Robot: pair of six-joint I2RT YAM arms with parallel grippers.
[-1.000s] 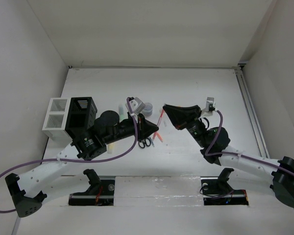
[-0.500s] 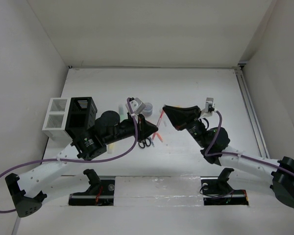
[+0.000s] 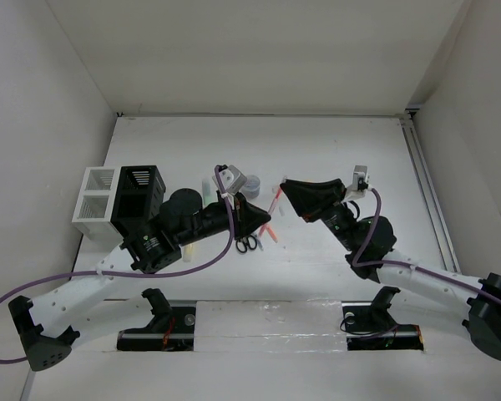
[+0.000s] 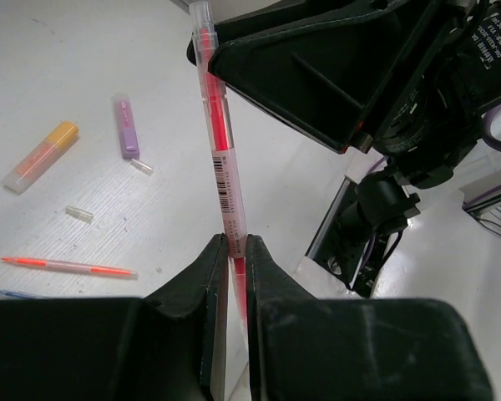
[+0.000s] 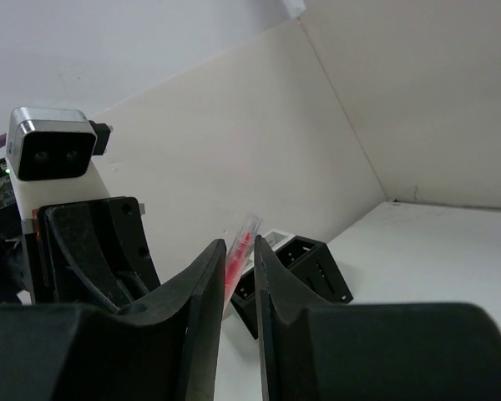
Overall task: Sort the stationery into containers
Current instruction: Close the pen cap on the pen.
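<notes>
Red pen [image 4: 221,159] near scissors [image 3: 246,244] | left gripper [image 4: 235,244] clamped it | right gripper [image 5: 240,248] jaws eased, hold unclear | handover probably underway

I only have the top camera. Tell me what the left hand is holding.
Observer: The left hand is shut on a red pen, gripping it near one end. The left wrist view shows this plainly.
Operator: Report where the pen's other end goes.
Observer: In the right wrist view, its clear end sits between the fingers of the right hand. I cannot tell whether they pinch it.
Operator: List what lies loose near the left hand.
Observer: The left wrist view shows an orange highlighter, a purple highlighter and an orange pen, all lying flat on the table.
</notes>
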